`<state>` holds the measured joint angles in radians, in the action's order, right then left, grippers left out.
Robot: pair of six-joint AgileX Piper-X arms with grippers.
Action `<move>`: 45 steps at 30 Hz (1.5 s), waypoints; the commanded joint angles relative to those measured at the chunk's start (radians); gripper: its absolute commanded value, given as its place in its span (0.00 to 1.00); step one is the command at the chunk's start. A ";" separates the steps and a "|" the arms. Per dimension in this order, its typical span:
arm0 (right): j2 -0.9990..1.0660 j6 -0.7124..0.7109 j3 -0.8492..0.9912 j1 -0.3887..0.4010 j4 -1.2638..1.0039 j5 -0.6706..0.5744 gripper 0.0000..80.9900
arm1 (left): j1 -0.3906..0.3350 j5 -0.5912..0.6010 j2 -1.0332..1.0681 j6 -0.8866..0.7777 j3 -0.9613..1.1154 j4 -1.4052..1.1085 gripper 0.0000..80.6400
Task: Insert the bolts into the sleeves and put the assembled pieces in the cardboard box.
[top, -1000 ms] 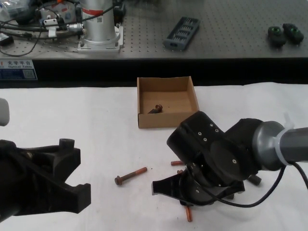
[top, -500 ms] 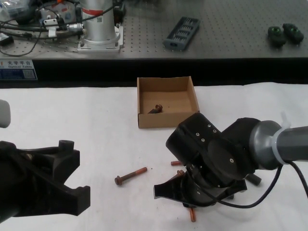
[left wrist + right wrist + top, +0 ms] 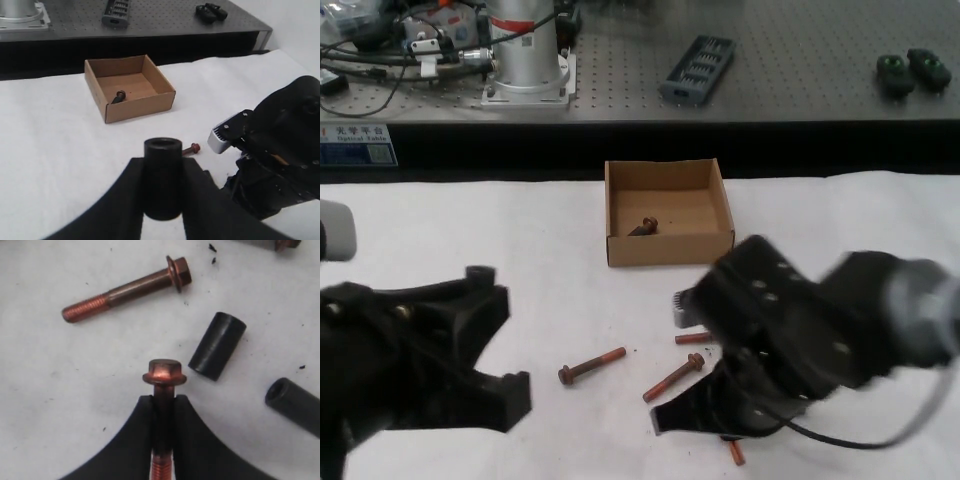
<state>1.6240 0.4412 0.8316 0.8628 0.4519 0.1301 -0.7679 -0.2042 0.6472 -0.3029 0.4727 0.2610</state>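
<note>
Arms are both hanging over the near part of the worktop (image 3: 440, 230), which a white, slightly fuzzy cloth is covering. The left arm (image 3: 390, 370) is sitting at the near left, with its tool pointing towards the box and the other arm. The left tool (image 3: 162, 190) is pinching a black sleeve (image 3: 162, 170) between its two curved, matte black fingers. The sleeve is a smooth cylinder, and its open end is sticking out past the fingers.

The right arm (image 3: 800, 330) is bending down at the near right, with its wrist facing the cloth. The right tool (image 3: 163, 412) is pressing its fingers on the shank of a copper-coloured bolt (image 3: 164, 374). The flanged hexagonal head is showing just beyond the fingertips.

Below this tool a loose bolt (image 3: 130, 287) with a threaded end is lying on the cloth. Two more black sleeves (image 3: 217, 345) (image 3: 292, 405) are lying on their sides near it, apart from each other. Between the two arms a long bolt (image 3: 592, 367) is resting on the cloth.

The cardboard box (image 3: 668, 250) is standing farther away, in the middle, well apart from both tools. It is brown and open at the top. One assembled piece (image 3: 643, 227) is lying on its floor.
</note>
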 commanded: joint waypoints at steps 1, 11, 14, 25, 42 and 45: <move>-0.150 -0.016 -0.092 -0.030 -0.121 -0.027 0.06 | 0.003 0.038 0.003 -0.017 -0.083 -0.191 0.10; -0.526 0.007 -0.342 -0.205 -0.485 -0.341 0.06 | 0.003 0.243 0.083 -0.117 -0.293 -0.610 0.10; -0.545 0.043 -0.380 -0.227 -0.654 -0.513 0.06 | 0.003 0.308 0.147 -0.117 -0.293 -0.669 0.10; -0.547 0.185 -0.548 -0.226 -1.134 -0.720 0.06 | 0.003 0.557 0.444 -0.200 -0.293 -0.951 0.10; -0.549 0.210 -0.605 -0.226 -1.183 -0.732 0.06 | -0.040 0.801 0.624 -0.266 -0.255 -1.088 0.10; -0.549 0.210 -0.605 -0.226 -1.183 -0.732 0.06 | -0.064 0.798 0.636 -0.259 -0.252 -1.086 0.10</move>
<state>1.0854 0.6499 0.2225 0.6410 -0.7082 -0.5917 -0.8184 0.5807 1.2775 -0.5539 0.2101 -0.8034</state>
